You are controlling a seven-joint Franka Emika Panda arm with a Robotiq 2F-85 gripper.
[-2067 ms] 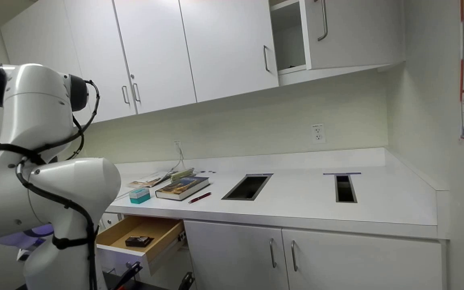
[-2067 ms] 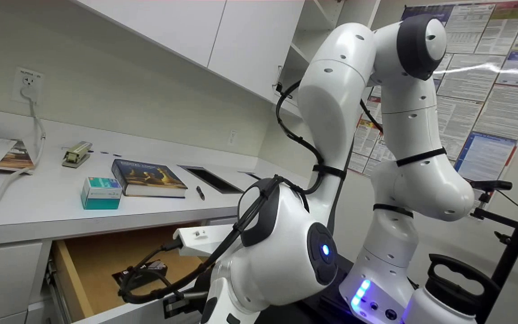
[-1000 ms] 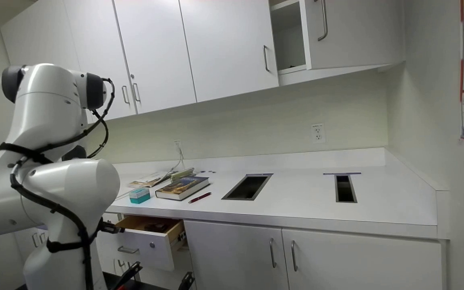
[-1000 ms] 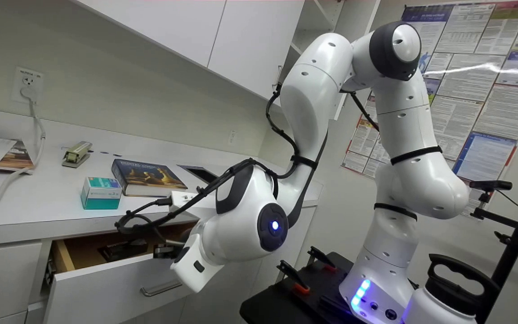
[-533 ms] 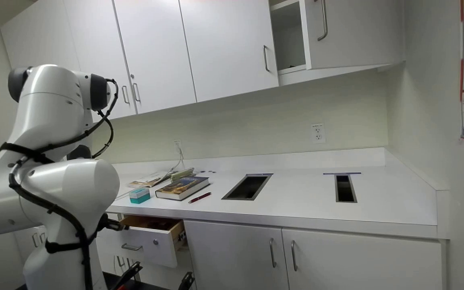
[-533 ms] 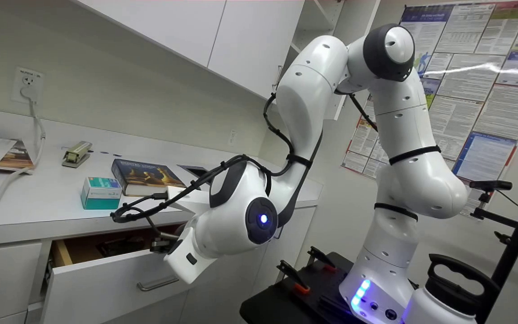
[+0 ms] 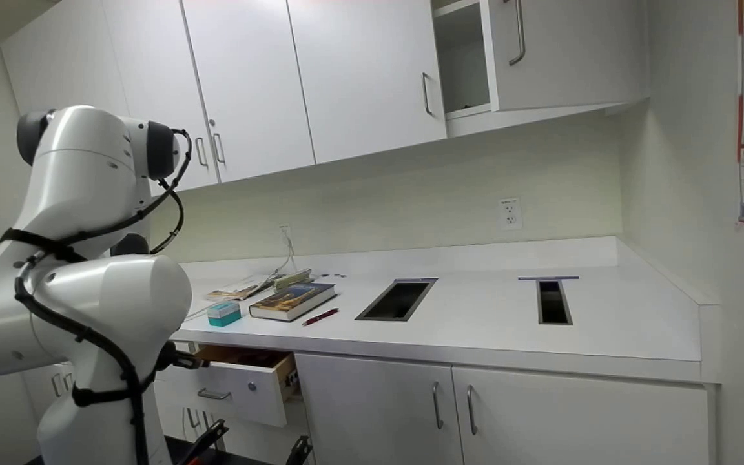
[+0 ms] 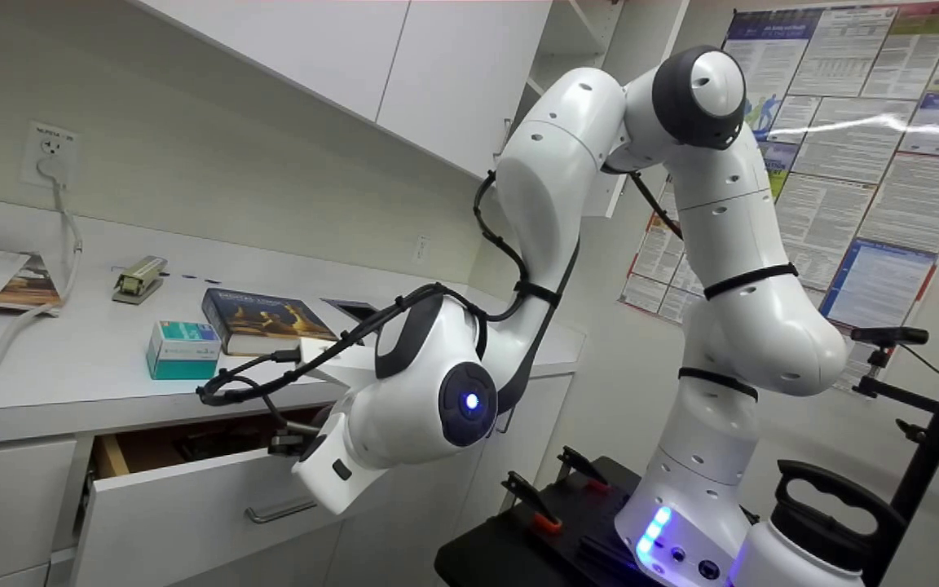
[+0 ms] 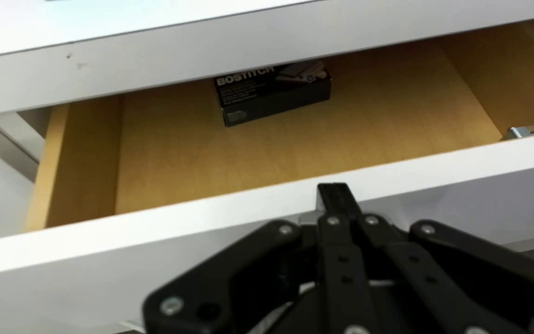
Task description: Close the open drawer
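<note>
The drawer is partly open under the counter. Its white front panel (image 7: 262, 400) shows in both exterior views (image 8: 184, 514), with a slim metal handle (image 8: 278, 514). In the wrist view, the tan interior (image 9: 364, 130) shows behind the panel's white top edge (image 9: 179, 206). My gripper (image 9: 334, 188) is shut with its fingertips together and nothing between them. The tips are at the front panel's top edge and appear to touch it. In both exterior views the gripper (image 7: 201, 363) is at the top of the panel (image 8: 286, 443).
A black Bostitch box (image 9: 271, 95) lies inside the drawer. The white counter (image 7: 462, 336) overhangs it and holds a book (image 8: 270, 322), a teal-and-white box (image 8: 184, 350) and a stapler (image 8: 139, 279). Clamps (image 8: 531, 497) stand on the black robot table (image 8: 502, 554).
The drawer has slid well inward over about two seconds, only slightly in the last half second. My gripper has moved toward the counter with the front panel.
</note>
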